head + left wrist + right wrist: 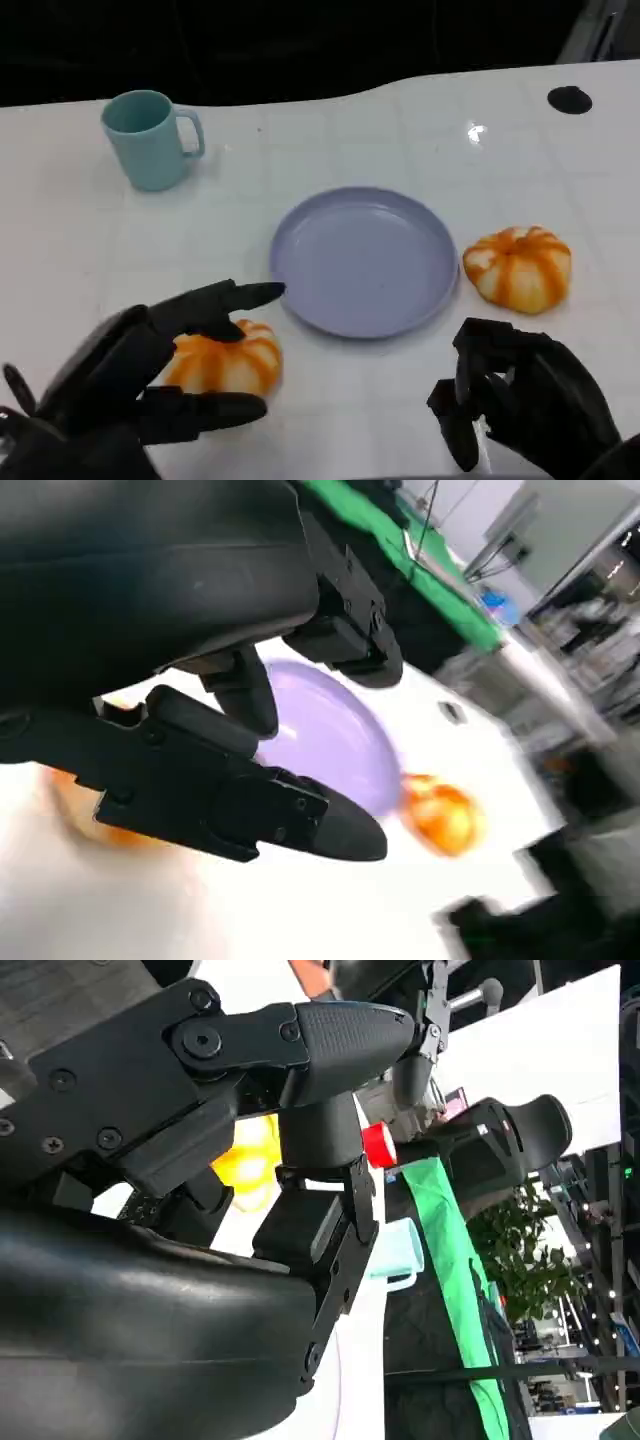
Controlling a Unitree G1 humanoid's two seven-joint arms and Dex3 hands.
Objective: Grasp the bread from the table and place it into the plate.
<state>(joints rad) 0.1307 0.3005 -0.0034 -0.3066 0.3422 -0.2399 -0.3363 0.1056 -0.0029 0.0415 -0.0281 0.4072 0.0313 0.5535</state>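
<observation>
Two orange-striped breads lie on the white bench (90,250), one on either side of the lavender plate (364,260). The near bread (225,360) sits by the plate's lower left edge, close to it but not touching so far as can be seen, and the left hand (150,370) is spread over it, and the fingers stand apart. Whether any of them touch the bread cannot be told. The far bread (518,267) rests just beside the plate's right rim, apart from both hands. The right hand (520,400) hovers low at the bench's front right, fingers curled inward with nothing between them. A teal mug (150,138) stands upright at the back left, handle toward the plate, well apart from everything. The plate holds nothing. In the left wrist view, plate and far bread show blurred beyond the black fingers.
</observation>
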